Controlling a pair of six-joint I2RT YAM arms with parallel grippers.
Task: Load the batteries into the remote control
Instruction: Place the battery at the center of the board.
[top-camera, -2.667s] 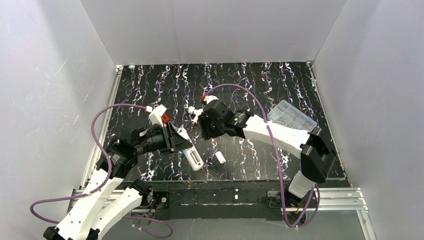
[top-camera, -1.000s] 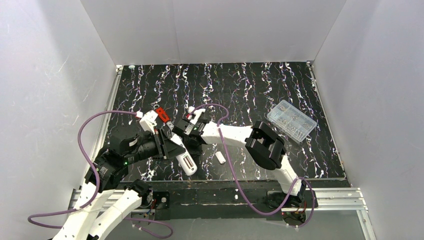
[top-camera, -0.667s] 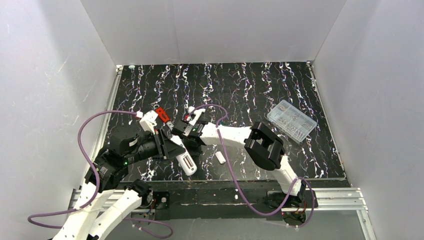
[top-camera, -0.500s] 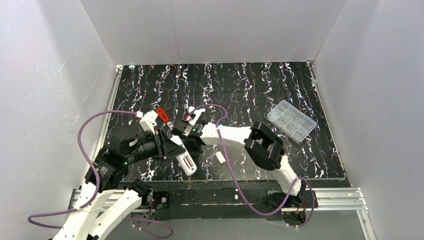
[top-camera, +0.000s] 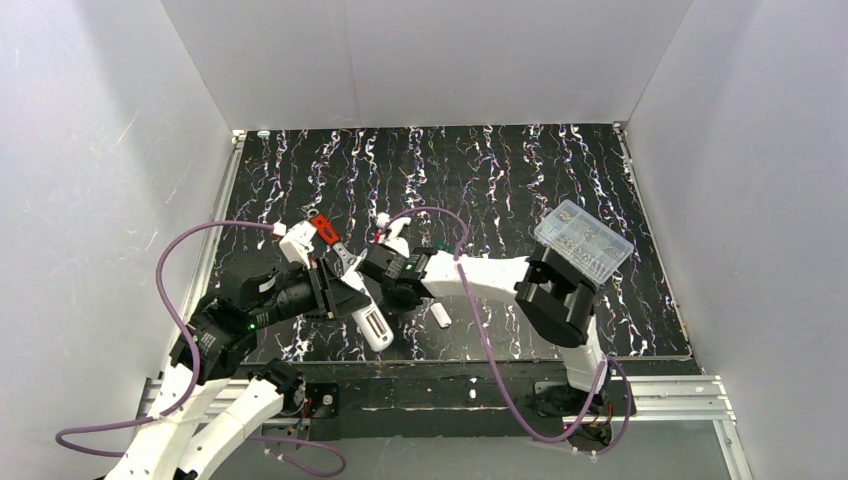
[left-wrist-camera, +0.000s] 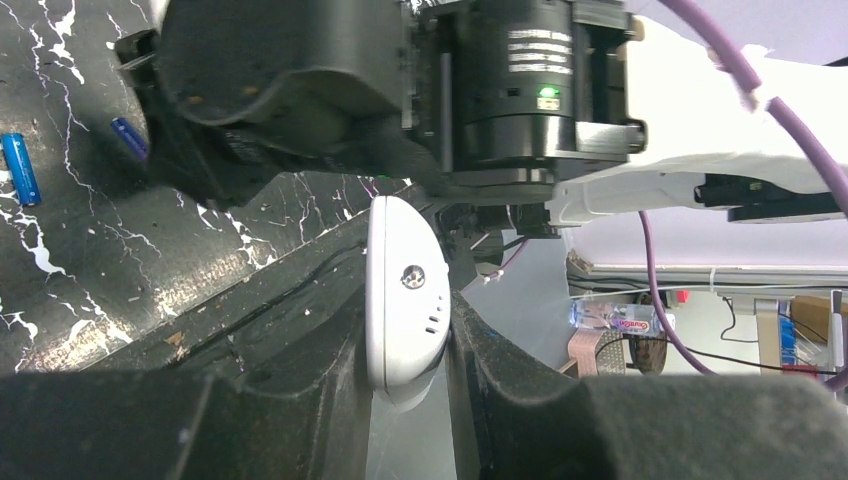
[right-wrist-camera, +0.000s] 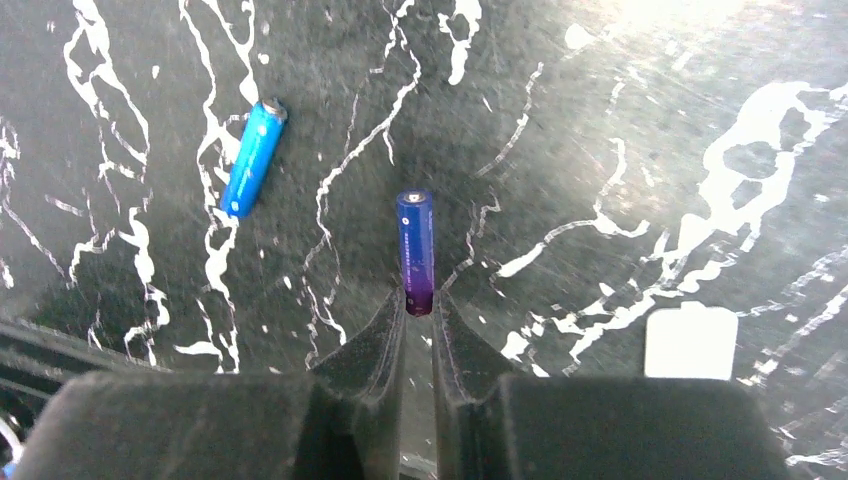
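Remote control (left-wrist-camera: 404, 285): clamped across its narrow sides in left gripper (left-wrist-camera: 405, 335), raised near the arm bases; light, stiff, with a smooth shell.
Purple battery (right-wrist-camera: 415, 245): pinched by one end in right gripper (right-wrist-camera: 418, 305); small, hard and slick, so it probably pivots. A mid-body hold looks safer.
Blue battery (right-wrist-camera: 252, 158): loose on table (right-wrist-camera: 600, 120), beside the purple one; likely rolls.
White tab (right-wrist-camera: 690, 343): flat, on the other side.

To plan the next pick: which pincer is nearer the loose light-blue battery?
Right. The right pincer, shut on the purple battery, is beside the light-blue battery; the left pincer, holding the remote control, is farther off.
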